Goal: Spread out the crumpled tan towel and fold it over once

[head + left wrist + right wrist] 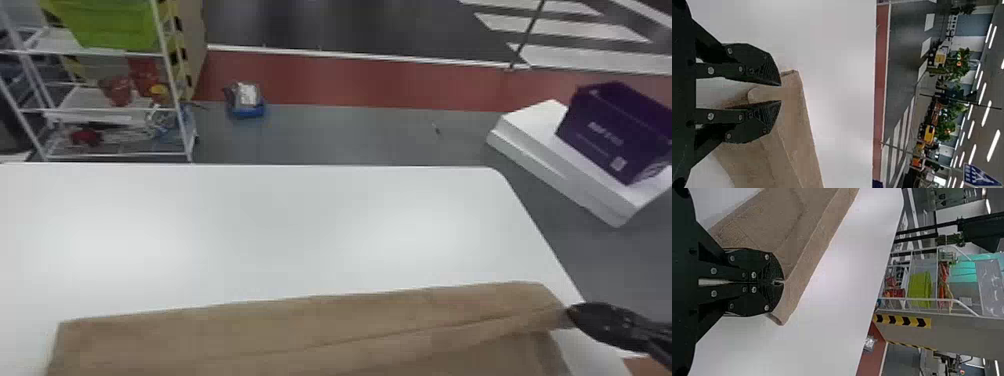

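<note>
My table (250, 225) carries the tan towel (300, 335), spread broadly but creased. My right hand (781, 282) pinches its edge near one corner; my left hand (781, 93) gapes, cloth showing between its fingers (no grip there). Lifting like this could skew the fold, with just one side held.

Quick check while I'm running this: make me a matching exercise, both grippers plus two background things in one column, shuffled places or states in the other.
1. Left black two-fingered gripper
2. Right black two-fingered gripper
3. Purple box
4. Lime-green bin

A. On the white wire rack
B. Shut on the tan cloth towel
C. On the white block
D. Fingers open

Pairs: 1-D, 2-B, 3-C, 4-A
</note>
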You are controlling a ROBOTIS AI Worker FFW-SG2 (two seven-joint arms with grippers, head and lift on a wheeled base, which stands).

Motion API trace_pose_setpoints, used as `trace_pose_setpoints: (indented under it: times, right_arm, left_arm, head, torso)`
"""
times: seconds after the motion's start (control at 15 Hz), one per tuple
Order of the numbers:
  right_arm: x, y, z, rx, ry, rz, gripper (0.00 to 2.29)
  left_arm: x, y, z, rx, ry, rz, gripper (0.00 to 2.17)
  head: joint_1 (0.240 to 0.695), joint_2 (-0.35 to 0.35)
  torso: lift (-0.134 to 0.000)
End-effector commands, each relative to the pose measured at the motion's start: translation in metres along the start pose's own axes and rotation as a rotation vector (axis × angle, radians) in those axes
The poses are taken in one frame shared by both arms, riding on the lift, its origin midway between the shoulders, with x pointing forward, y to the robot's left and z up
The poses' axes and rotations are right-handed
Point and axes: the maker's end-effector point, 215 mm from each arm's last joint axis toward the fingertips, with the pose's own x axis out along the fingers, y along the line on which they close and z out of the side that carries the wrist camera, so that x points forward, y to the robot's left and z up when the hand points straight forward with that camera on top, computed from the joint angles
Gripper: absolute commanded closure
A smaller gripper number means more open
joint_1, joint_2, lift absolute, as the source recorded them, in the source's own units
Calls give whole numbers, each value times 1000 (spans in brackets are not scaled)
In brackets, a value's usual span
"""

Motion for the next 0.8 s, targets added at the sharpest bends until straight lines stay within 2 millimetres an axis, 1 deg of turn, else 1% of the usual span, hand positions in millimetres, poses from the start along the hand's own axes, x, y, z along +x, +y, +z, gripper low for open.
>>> trace_pose_setpoints:
  times: [0.0,0.07,0.2,0.27,0.33,0.47,0.53,0.6,0.67,0.73]
  right_arm:
    - [-12,-2,-12,8,10,-16,873]
    - [-21,-2,-15,-7,5,-28,481]
    - [-39,-8,-15,-12,-35,-62,215]
    - [-50,-11,-10,-13,-71,-78,107]
    - [-56,-13,-6,-9,-94,-90,83]
    - [-66,-14,4,-10,-127,-106,76]
    - [-69,-12,9,-6,-148,-114,76]
    - [-72,-11,13,25,-167,-121,76]
    - [-74,-9,15,95,-187,-118,97]
    - [-73,-5,17,125,-193,-113,107]
  left_arm:
    - [-4,3,-17,-13,33,14,161]
    - [-6,7,-26,-15,51,26,120]
    - [-10,17,-35,-12,57,52,137]
    - [-14,22,-30,-3,42,63,137]
    - [-17,24,-25,-5,25,68,140]
    - [-25,26,-6,-20,-35,77,151]
    - [-26,23,5,-26,-69,71,154]
    - [-28,22,12,-39,-96,66,154]
    - [-30,22,18,-53,-121,63,157]
    - [-30,23,24,-68,-145,63,161]
  head:
    - [695,-145]
    - [695,-157]
    - [695,-170]
    - [695,-177]
    - [695,-187]
    - [695,-195]
    - [695,-196]
    - [695,-197]
    - [695,-197]
    - [695,-197]
  torso:
    - [-124]
    - [-124]
    - [-124]
    - [-124]
    - [-124]
    - [-124]
    - [-124]
    - [-124]
    - [-124]
    - [-124]
